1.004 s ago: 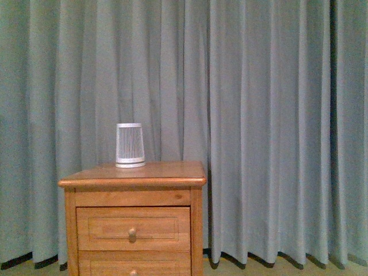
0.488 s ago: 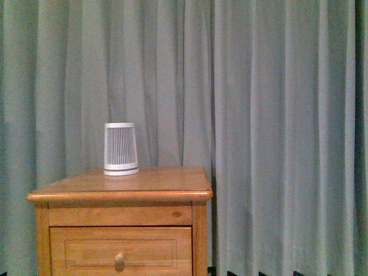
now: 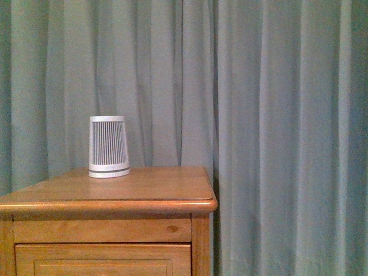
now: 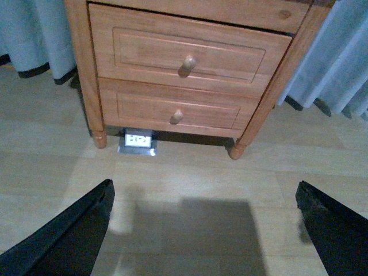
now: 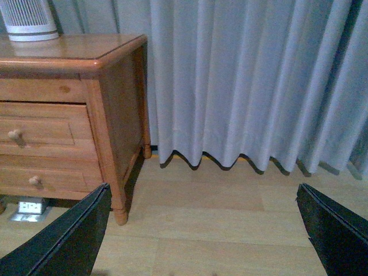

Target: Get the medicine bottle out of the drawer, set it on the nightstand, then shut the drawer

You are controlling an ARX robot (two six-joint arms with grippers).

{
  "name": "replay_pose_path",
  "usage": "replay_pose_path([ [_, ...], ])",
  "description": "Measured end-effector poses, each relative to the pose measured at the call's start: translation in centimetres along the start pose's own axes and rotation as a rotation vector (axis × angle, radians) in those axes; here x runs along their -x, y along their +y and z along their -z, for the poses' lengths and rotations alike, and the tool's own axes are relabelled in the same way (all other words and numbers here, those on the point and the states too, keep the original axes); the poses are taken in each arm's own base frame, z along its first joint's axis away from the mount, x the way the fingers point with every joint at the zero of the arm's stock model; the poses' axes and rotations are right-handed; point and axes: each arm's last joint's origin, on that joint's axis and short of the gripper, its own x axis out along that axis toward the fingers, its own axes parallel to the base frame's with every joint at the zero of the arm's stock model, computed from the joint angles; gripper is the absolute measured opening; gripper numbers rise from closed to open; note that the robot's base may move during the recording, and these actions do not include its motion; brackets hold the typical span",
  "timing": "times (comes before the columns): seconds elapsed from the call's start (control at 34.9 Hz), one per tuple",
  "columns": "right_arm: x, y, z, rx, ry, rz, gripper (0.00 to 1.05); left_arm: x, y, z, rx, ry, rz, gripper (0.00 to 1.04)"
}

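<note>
The orange-brown nightstand [image 3: 144, 190] fills the lower left of the front view. It also shows in the left wrist view [image 4: 86, 86] and the right wrist view [image 5: 118, 109]. Its upper drawer [image 4: 144, 49] is shut, with a round knob [image 4: 188, 63]; the drawer also shows in the right wrist view [image 5: 52, 129]. The medicine bottle is hidden. My left gripper [image 4: 204, 230] is open and empty above the floor in front of the nightstand. My right gripper [image 5: 204, 230] is open and empty above the floor, off the nightstand's right corner.
A white slatted cone [image 3: 108, 147] stands at the back left of the nightstand top. The lower drawer [image 4: 172, 109] is shut. A floor socket plate [image 4: 138, 141] lies under the nightstand. A grey-blue curtain [image 3: 276, 115] hangs behind. The floor [image 5: 230, 230] is pale wood.
The front view has closed in on the nightstand: it and the cone look larger and sit further left, and the upper drawer's knob has dropped out of the picture.
</note>
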Motion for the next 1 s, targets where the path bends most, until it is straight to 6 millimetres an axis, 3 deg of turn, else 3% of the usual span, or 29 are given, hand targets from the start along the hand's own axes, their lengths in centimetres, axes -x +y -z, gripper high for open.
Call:
replay_pose_path([
  [0.23,0.0,0.0,0.0,0.0,0.0,0.0,0.98,-5.8,1.2,-3.8,-0.066,-0.1,-0.039,0.98],
  [0.32,0.0,0.0,0.0,0.0,0.0,0.0,0.98,-10.1,1.9,-5.0,-0.097,-0.115,-0.066,0.98],
  [0.49,0.0,0.0,0.0,0.0,0.0,0.0,0.98,-19.0,2.1,-3.8,-0.135,0.006,-0.107,0.98],
  [0.6,0.0,0.0,0.0,0.0,0.0,0.0,0.98,-22.5,1.8,-3.4,-0.141,0.024,-0.12,0.98],
  [0.77,0.0,0.0,0.0,0.0,0.0,0.0,0.98,-26.5,1.1,-2.7,-0.187,0.023,-0.108,0.98],
  [1.0,0.0,0.0,0.0,0.0,0.0,0.0,0.98,-30.3,0.4,-0.9,-0.206,0.038,-0.077,0.98],
])
